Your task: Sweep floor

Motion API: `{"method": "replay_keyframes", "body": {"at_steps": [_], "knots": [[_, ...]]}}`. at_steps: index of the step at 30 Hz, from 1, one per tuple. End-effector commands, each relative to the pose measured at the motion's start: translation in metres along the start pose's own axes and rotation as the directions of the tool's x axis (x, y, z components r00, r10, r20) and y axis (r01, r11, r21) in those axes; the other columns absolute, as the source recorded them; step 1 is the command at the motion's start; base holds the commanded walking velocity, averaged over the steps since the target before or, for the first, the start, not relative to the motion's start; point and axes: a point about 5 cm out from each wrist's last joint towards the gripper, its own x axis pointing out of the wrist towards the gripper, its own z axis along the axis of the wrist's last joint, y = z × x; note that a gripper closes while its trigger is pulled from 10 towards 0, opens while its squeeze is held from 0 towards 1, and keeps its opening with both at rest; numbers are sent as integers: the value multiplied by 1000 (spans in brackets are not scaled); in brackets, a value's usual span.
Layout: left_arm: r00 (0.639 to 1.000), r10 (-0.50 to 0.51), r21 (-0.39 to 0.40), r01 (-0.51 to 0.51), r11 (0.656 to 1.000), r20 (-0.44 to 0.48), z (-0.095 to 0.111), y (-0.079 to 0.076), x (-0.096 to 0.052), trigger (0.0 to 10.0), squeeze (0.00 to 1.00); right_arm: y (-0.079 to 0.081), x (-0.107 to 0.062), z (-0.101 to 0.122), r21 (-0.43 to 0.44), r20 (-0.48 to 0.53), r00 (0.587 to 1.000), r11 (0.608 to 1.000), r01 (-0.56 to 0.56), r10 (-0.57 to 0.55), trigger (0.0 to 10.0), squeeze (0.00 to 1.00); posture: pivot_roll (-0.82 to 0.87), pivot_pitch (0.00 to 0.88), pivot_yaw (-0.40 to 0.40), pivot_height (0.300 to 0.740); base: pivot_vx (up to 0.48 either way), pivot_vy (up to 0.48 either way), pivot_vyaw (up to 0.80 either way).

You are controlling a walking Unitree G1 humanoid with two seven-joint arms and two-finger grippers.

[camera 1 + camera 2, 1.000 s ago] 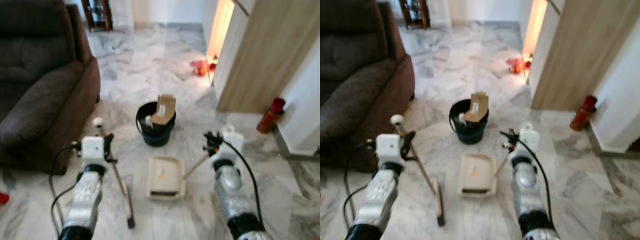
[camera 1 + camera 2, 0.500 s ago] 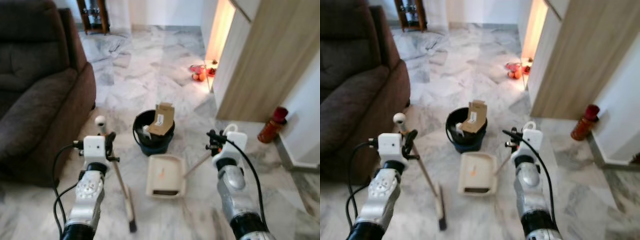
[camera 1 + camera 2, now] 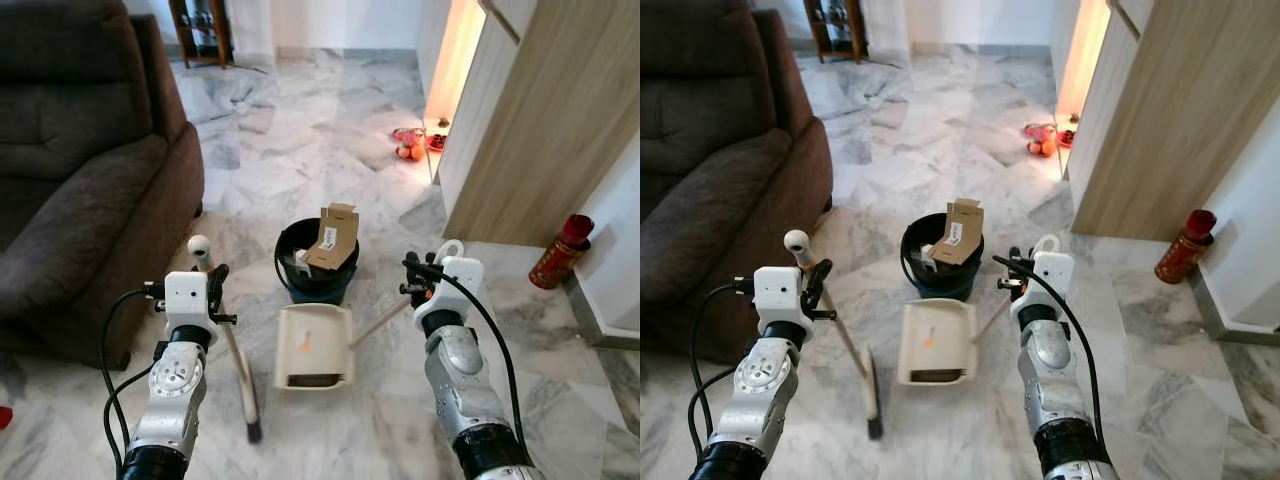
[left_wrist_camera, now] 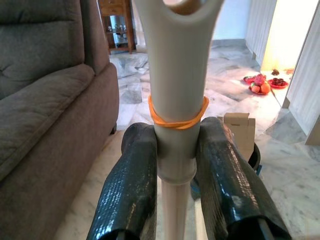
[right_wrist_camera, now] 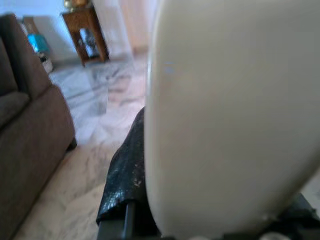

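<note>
The left end effector pinches the broom handle; its head rests on the floor, left of the dustpan. The right end effector pinches the dustpan handle, pan mouth facing near.

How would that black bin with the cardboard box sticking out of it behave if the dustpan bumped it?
The black bin looks like thin plastic, holding a cardboard box and scraps, so it is probably light and would slide on the polished marble floor. The box leans above the rim and may topple out first. The bin's low, wide shape suggests it would skid rather than tip.
</note>
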Motion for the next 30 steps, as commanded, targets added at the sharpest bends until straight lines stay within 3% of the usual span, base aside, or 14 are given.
{"method": "replay_keyframes", "body": {"at_steps": [1,14,17,23,27,30], "knots": [[999,-6,12,6,1000,34,5,0,2,10000,0,6,2,23,7,95,995,999,-37,36,10000,0,-10,52,20,740,0,0,0],[999,-9,6,9,1000,38,6,-2,2,10000,0,8,-23,56,-40,140,985,995,-94,98,10000,0,-13,51,18,740,0,0,0],[999,-8,5,8,1000,50,7,-2,2,10000,0,11,-25,79,-34,198,976,996,-88,93,10000,0,-14,53,19,740,0,0,0],[999,-10,10,10,1000,41,6,-2,2,10000,0,15,-23,103,-2,284,957,998,-60,58,10000,0,-16,54,19,740,0,0,0],[999,-26,26,25,999,40,7,-3,2,10000,0,22,-19,133,31,394,919,998,-46,30,10000,0,-8,58,20,740,0,0,0],[999,-23,27,22,999,39,6,-3,2,10000,0,26,-20,143,47,420,907,998,-50,26,10000,0,-8,60,21,740,0,0,0]]}}
